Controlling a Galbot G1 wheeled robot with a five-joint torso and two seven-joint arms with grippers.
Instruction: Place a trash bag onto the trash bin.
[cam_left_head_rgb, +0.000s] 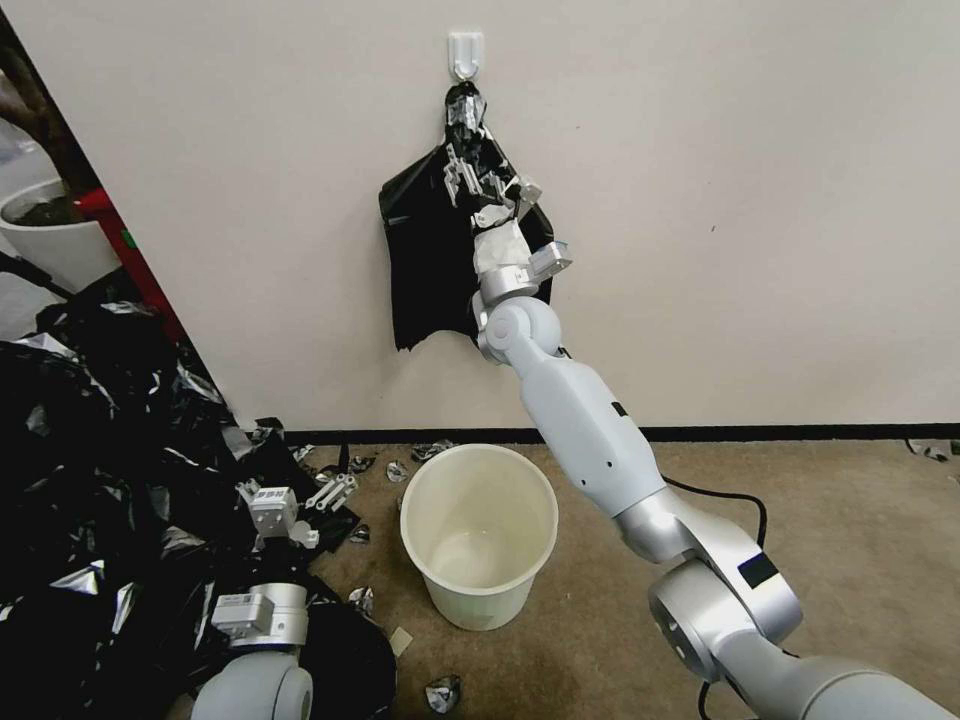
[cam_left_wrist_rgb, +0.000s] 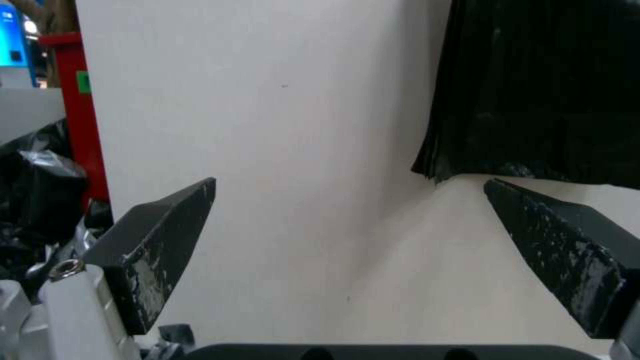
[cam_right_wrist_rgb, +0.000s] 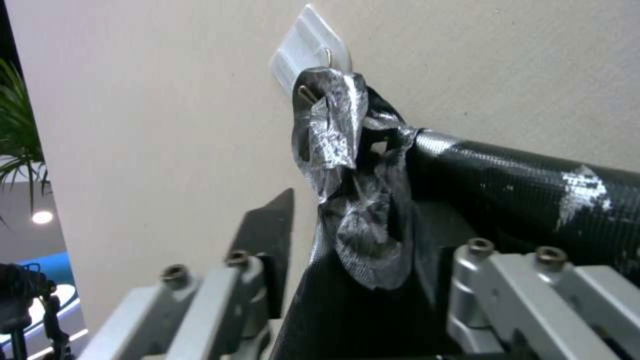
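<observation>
Right gripper (cam_left_head_rgb: 478, 180), fingers spread and not yet clenched, straddles the knotted neck of the black sheaf (cam_left_head_rgb: 425, 260) hanging from the wall hook (cam_left_head_rgb: 466, 52); the fetching step, I judge; next it must pinch one trash bag free. Left gripper (cam_left_wrist_rgb: 350, 181) waits low, released; trash bin (cam_left_head_rgb: 440, 510) stands empty on the floor below.

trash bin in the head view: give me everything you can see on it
The trash bin is a round cream-white bucket, smooth plastic by the look, with a rolled rim and walls tapering to a narrower base. No handle shows. It stands upright on the brown carpet near the wall, mouth open, unlined, nothing visible inside. Neither arm touches it. Scraps of black film lie around its base.
</observation>
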